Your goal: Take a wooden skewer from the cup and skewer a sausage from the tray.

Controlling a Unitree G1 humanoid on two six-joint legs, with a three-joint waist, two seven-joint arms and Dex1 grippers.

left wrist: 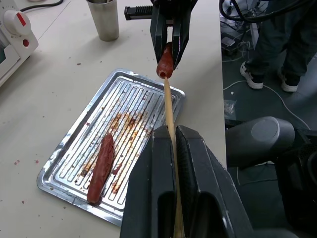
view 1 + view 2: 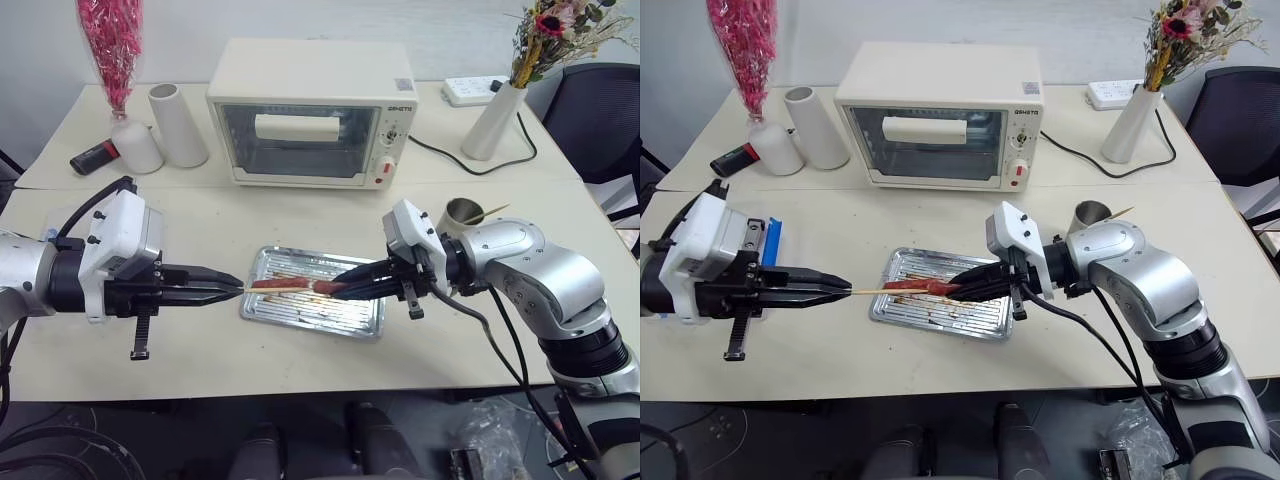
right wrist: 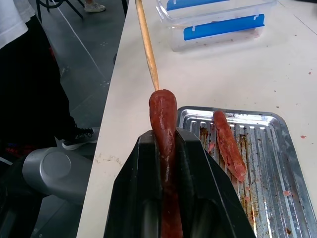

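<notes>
Over tray (image 2: 262, 309) | left gripper (image 2: 236, 287) skewer (image 1: 168, 106) | right gripper (image 2: 343, 285) sausage (image 3: 164, 119)

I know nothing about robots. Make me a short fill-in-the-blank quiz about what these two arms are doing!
1. The left pincer holds a wooden ____.
2. The right pincer grips a reddish-brown ____.
3. The skewer tip meets the sausage at its ____.
4. One more sausage lies in the metal ____.

Missing words: skewer; sausage; end; tray
</notes>
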